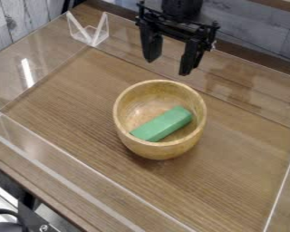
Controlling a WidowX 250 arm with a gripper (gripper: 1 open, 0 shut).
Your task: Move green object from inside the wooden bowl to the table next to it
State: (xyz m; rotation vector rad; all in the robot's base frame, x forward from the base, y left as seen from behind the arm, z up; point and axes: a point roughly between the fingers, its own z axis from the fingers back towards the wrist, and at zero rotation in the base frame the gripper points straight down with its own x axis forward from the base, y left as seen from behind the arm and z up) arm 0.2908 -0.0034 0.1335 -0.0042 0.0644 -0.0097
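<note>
green object [161, 124] diagonal in wooden bowl [145, 146]

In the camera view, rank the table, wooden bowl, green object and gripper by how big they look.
1. table
2. wooden bowl
3. gripper, though it sits farther from the camera, so its rank is unsure
4. green object
</note>
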